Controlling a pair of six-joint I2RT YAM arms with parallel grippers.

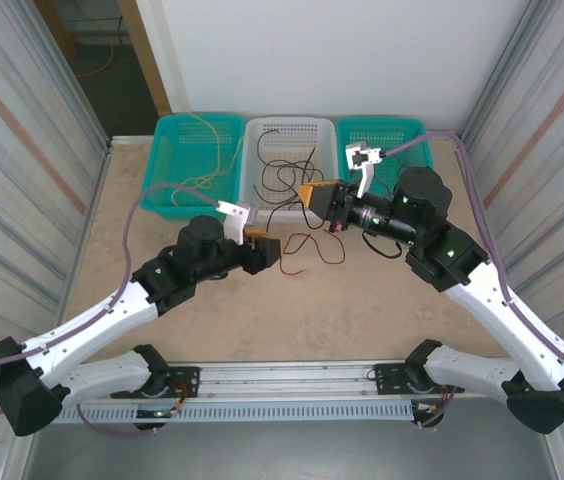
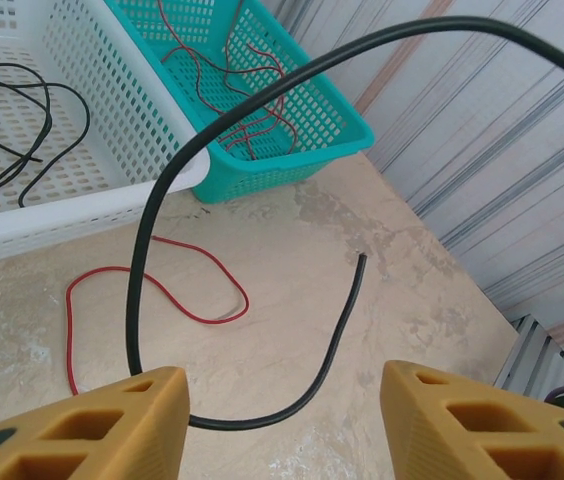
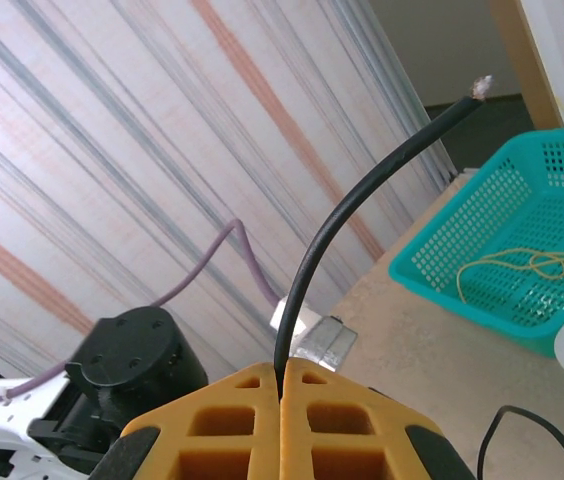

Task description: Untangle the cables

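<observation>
Left teal basket [image 1: 167,168]: yellow cables [image 1: 210,150]. White basket [image 1: 292,123]: black cables [image 1: 282,178]. Right teal basket [image 2: 292,170]: red cables [image 2: 252,110]. One red cable [image 2: 152,280] lies loose on the table [image 2: 402,320]. Right gripper [image 3: 280,375] clamped on a black cable [image 3: 332,230]; left gripper [image 2: 282,400] jaws apart, gripping nothing.

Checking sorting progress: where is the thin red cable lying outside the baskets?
The thin red cable lies mid-table in the top view, on the tabletop just in front of the white mesh basket.
</observation>
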